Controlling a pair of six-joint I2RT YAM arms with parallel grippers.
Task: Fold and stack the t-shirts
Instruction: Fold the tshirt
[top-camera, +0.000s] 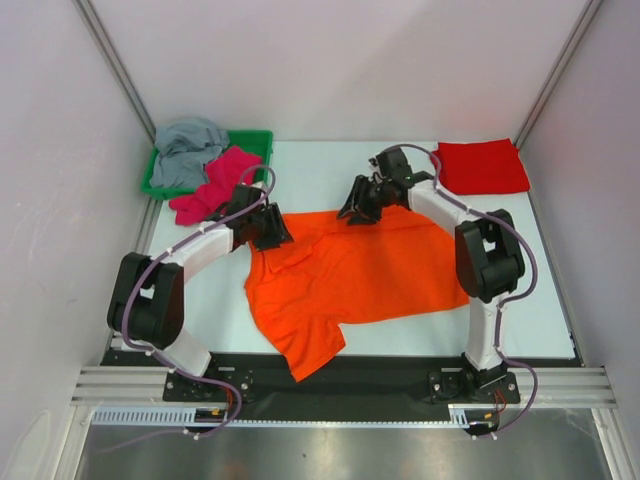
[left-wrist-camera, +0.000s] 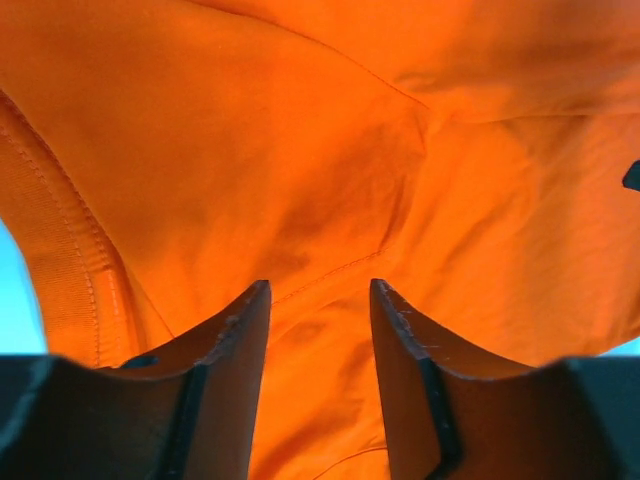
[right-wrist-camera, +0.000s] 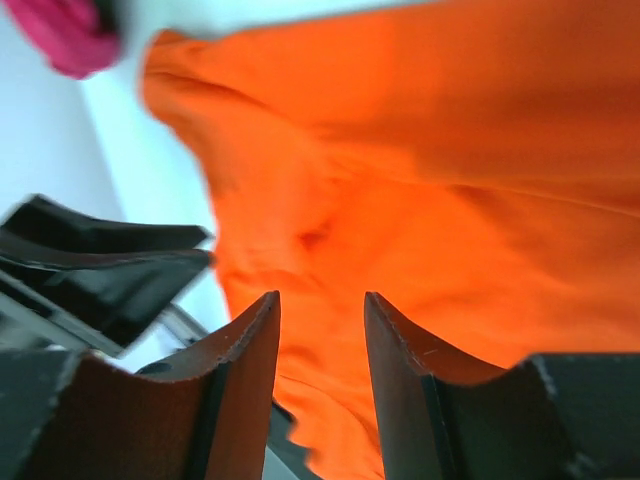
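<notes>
A bright orange t-shirt (top-camera: 350, 280) lies spread and rumpled across the middle of the table, one sleeve hanging toward the near edge. My left gripper (top-camera: 272, 232) hovers over its far-left edge. In the left wrist view the left gripper (left-wrist-camera: 318, 300) is open, with orange cloth (left-wrist-camera: 330, 170) below the fingertips. My right gripper (top-camera: 355, 208) is at the shirt's far edge. It stands open in the right wrist view (right-wrist-camera: 320, 305), the orange cloth (right-wrist-camera: 450, 200) just beyond it. A red t-shirt (top-camera: 484, 165) lies folded at the far right. A magenta t-shirt (top-camera: 215, 185) and a grey t-shirt (top-camera: 188, 150) lie crumpled at the far left.
A green tray (top-camera: 257, 141) at the far left holds the grey shirt, and the magenta one drapes over its rim onto the table. White walls close in both sides and the back. The left arm's black gripper (right-wrist-camera: 100, 260) shows in the right wrist view.
</notes>
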